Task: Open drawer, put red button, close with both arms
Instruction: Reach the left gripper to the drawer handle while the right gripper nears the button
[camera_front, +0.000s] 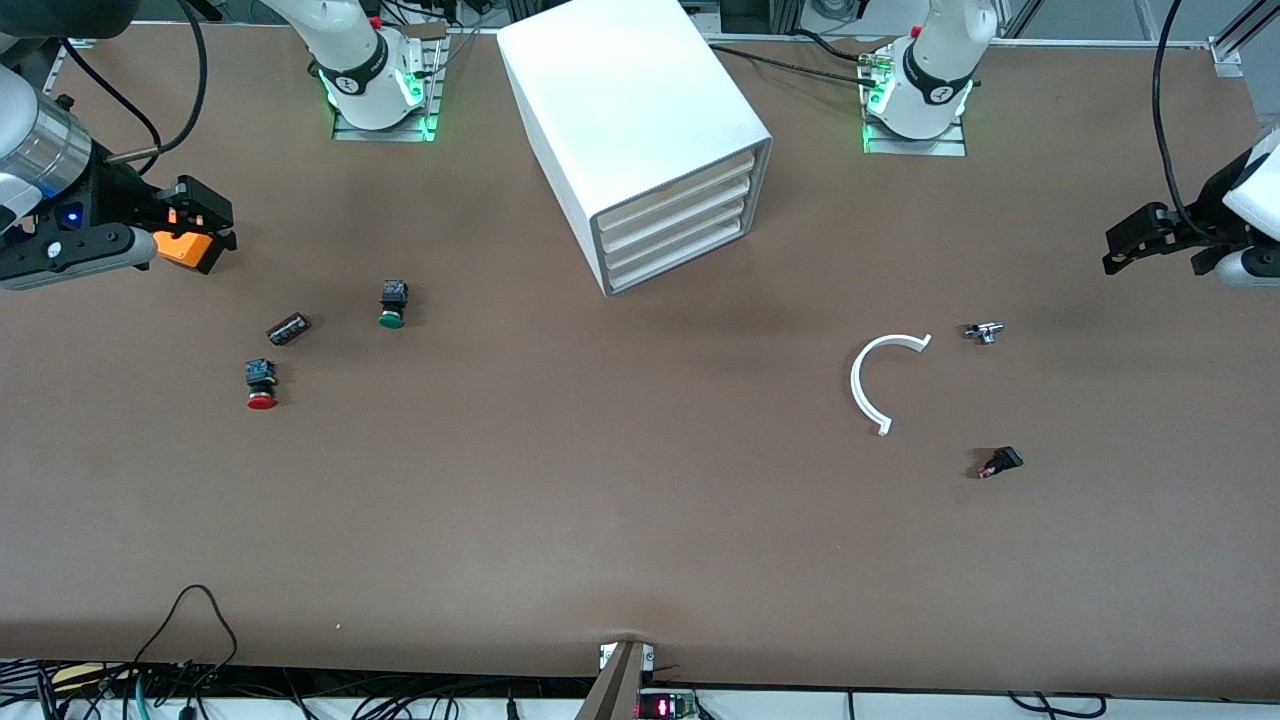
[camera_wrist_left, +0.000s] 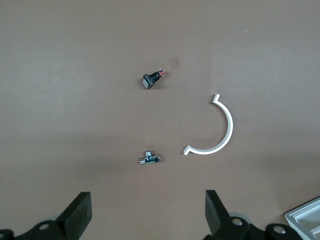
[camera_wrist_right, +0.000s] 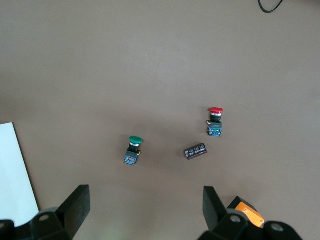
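Note:
The white cabinet (camera_front: 630, 110) stands at the middle between the arm bases, all its drawers shut. The drawer (camera_front: 680, 209) is second from the top. The red button (camera_front: 261, 385) lies on its side toward the right arm's end of the table; it also shows in the right wrist view (camera_wrist_right: 215, 121). My right gripper (camera_front: 215, 228) hangs open and empty over the orange box (camera_front: 185, 247), apart from the red button; the right wrist view shows its jaws (camera_wrist_right: 145, 210) wide apart. My left gripper (camera_front: 1120, 245) waits open and empty at the left arm's end (camera_wrist_left: 148, 215).
A green button (camera_front: 392, 304) and a black cylinder (camera_front: 288, 328) lie near the red button. A white C-shaped arc (camera_front: 880, 380), a small metal part (camera_front: 985, 331) and a small black switch (camera_front: 1000, 462) lie toward the left arm's end.

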